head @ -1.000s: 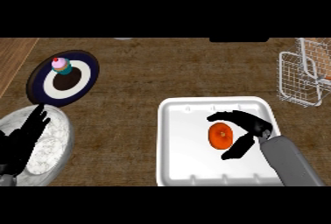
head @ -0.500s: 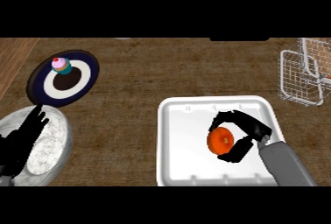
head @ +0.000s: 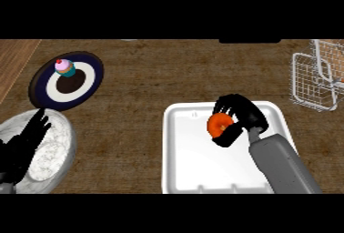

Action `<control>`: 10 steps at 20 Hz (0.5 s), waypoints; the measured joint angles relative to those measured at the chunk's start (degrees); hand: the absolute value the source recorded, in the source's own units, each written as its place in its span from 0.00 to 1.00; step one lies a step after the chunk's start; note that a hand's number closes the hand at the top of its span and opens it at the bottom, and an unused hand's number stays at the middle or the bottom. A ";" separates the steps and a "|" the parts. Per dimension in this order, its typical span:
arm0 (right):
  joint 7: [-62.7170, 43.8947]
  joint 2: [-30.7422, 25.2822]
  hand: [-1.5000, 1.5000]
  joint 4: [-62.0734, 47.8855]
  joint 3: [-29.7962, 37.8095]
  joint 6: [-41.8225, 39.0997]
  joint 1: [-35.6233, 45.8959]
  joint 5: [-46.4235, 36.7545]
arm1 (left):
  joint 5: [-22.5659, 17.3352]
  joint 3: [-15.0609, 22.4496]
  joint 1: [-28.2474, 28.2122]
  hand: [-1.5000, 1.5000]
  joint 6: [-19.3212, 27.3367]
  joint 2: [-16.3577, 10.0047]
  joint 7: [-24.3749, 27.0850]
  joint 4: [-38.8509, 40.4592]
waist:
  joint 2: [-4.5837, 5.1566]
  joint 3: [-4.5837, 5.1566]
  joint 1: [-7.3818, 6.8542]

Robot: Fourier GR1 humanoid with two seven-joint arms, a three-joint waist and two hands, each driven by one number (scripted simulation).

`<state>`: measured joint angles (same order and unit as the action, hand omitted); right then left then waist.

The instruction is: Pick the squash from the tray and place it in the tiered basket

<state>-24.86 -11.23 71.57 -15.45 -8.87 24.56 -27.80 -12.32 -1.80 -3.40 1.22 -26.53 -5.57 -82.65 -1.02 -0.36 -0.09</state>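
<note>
An orange squash point(head: 218, 124) is held over the white tray point(head: 194, 159), near its upper middle part. My right hand point(head: 236, 116) curls round the squash, fingers above it and thumb below, hiding part of it. The wire tiered basket point(head: 317, 79) stands at the right edge of the counter, up and to the right of the hand. My left hand point(head: 27, 141) rests open at the lower left, fingers up, over a marbled white plate point(head: 50, 154).
A dark blue plate point(head: 67, 82) with a white ring round a dark brown centre carries a small cupcake point(head: 64, 67) at the upper left. A lighter wooden strip point(head: 13, 59) runs along the far left edge. Brown counter lies between the tray and the basket.
My right hand has closed round the squash and moved it up toward the tray's far side. The left hand has stayed still.
</note>
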 measured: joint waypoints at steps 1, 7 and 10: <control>-3.45 0.49 1.00 0.39 -0.83 2.19 1.31 -2.98 | 0.02 -0.03 -0.02 0.50 0.02 -0.01 -0.13 -0.01 | -0.09 0.04 -0.04; -24.87 4.43 1.00 4.74 -5.43 10.54 10.04 -19.99 | 0.55 -0.06 -0.31 0.50 0.34 -0.14 -0.83 0.21 | -0.33 -0.07 0.63; -32.95 5.78 1.00 8.25 -7.59 11.29 13.50 -28.09 | 0.11 -0.43 -0.68 0.50 0.24 -0.12 -1.32 -0.19 | -0.33 -0.15 0.85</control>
<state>-57.82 -5.45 79.82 -23.04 2.42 38.07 -55.89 -12.22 -2.23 -4.08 1.46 -26.65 -6.89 -82.84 -1.36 -0.51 0.76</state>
